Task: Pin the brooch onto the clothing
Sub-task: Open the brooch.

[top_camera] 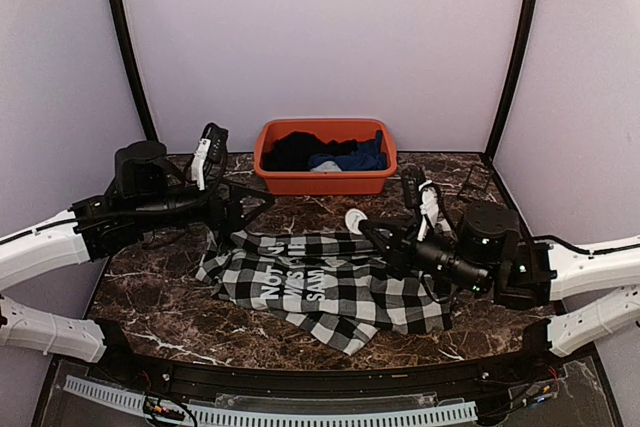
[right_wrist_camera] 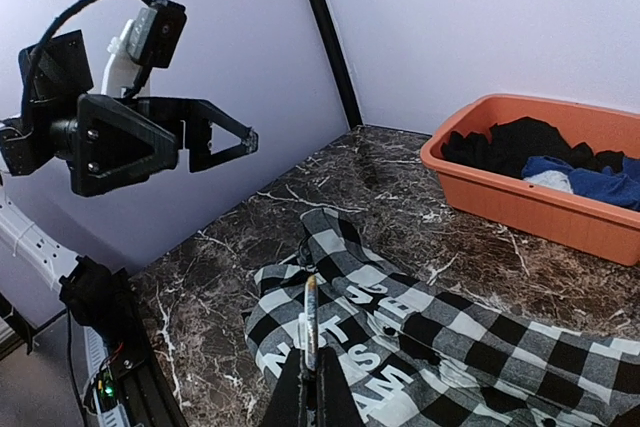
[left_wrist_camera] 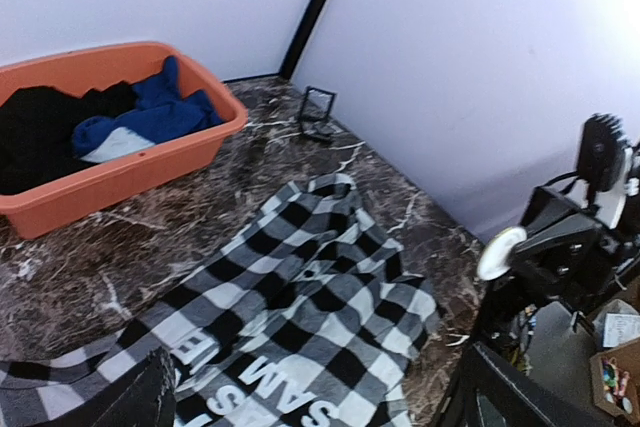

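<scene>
The clothing (top_camera: pixel 330 282), a black-and-white check shirt with large white block letters, lies rumpled but spread on the dark marble tabletop (top_camera: pixel 150 287), between the two arms and just in front of an orange basin (top_camera: pixel 322 181). The brooch (top_camera: pixel 355 219), a small white round disc, is above the shirt's far edge, on the side toward the basin. It is pinched on edge in the right claw (top_camera: pixel 364 227), which is clenched on it. In the right wrist view the disc shows only as a thin pale sliver over the checked cloth, and whether it touches the fabric cannot be told. The left claw (top_camera: pixel 262 199) hangs over the shirt's far left corner with its jaws spread wide, grasping nothing. The basin stands at the back of the tabletop and holds a plain black garment (top_camera: pixel 300 150) and a blue garment (top_camera: pixel 357 155) side by side.
</scene>
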